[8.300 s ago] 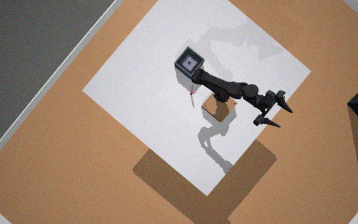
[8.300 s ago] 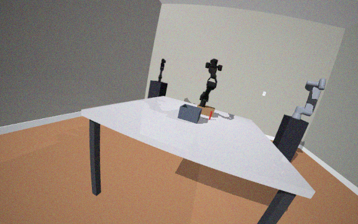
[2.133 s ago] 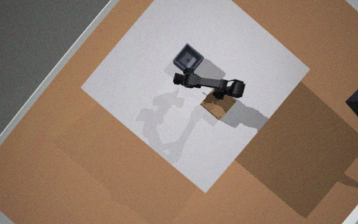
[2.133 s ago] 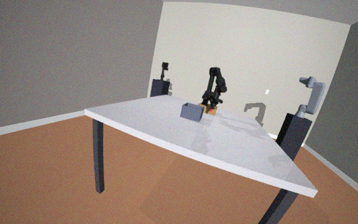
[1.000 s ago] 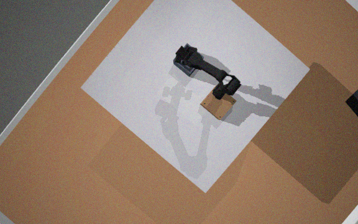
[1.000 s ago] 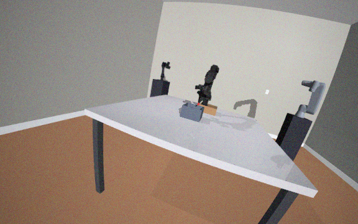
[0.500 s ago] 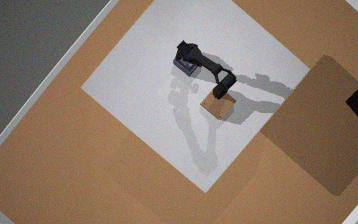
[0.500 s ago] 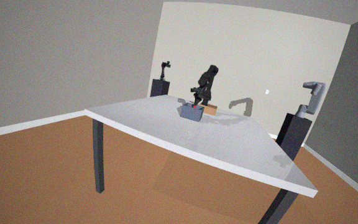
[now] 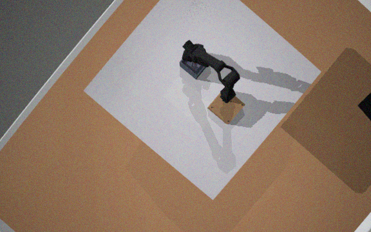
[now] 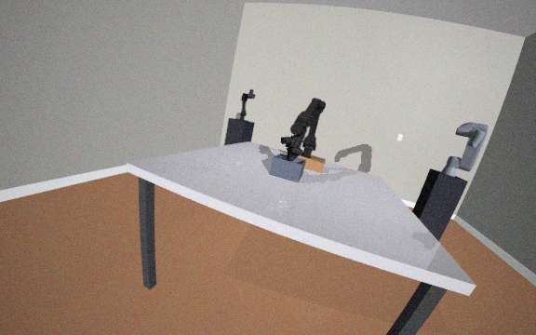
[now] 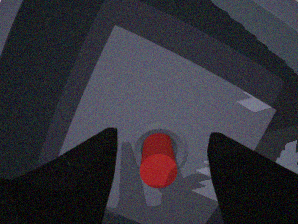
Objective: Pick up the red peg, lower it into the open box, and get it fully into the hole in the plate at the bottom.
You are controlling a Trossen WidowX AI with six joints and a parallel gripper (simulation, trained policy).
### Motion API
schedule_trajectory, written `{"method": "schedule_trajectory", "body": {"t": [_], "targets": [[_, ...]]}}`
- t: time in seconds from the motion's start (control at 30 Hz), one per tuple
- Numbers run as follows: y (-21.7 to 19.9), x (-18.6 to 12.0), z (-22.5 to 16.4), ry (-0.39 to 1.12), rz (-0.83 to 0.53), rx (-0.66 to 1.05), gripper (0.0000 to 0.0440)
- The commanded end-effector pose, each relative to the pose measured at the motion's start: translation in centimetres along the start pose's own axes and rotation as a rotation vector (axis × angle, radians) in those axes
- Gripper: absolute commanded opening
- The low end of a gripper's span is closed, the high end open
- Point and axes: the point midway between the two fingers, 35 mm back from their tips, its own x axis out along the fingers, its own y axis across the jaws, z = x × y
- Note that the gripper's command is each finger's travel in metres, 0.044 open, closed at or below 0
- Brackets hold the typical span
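The red peg (image 11: 158, 171) stands upright in the round hole of the grey plate (image 11: 175, 85) in the wrist view, its round top facing the camera. Some of its side shows above the plate; how deep it sits cannot be told. The open box (image 9: 188, 70) (image 10: 287, 170) is blue-grey and stands on the table. My gripper (image 11: 163, 140) is open, pointing down into the box, with one finger on each side of the peg and a gap to both. In the top and exterior views the arm hides much of the box's inside, and the peg does not show there.
The arm rises from a wooden block (image 9: 221, 111) (image 10: 315, 165) beside the box. The white table (image 9: 134, 80) (image 10: 249, 200) carries both. Dark pedestals (image 10: 239, 131) (image 10: 441, 195) with other arms stand beyond it. The box walls surround the fingers closely.
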Motion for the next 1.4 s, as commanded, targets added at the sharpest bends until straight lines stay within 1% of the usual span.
{"method": "schedule_trajectory", "body": {"t": [0.0, 0.27, 0.7, 1.37], "targets": [[0.7, 0.1, 1.2, -0.011, 0.006, -0.011, 0.0279], [2.1, -0.1, 3.8, -0.041, 0.021, -0.022, 0.0439], [3.3, -1.1, 9.0, -0.154, 0.084, 0.025, 0.044], [3.3, -1.1, 9.1, -0.156, 0.085, 0.026, 0.044]]}}
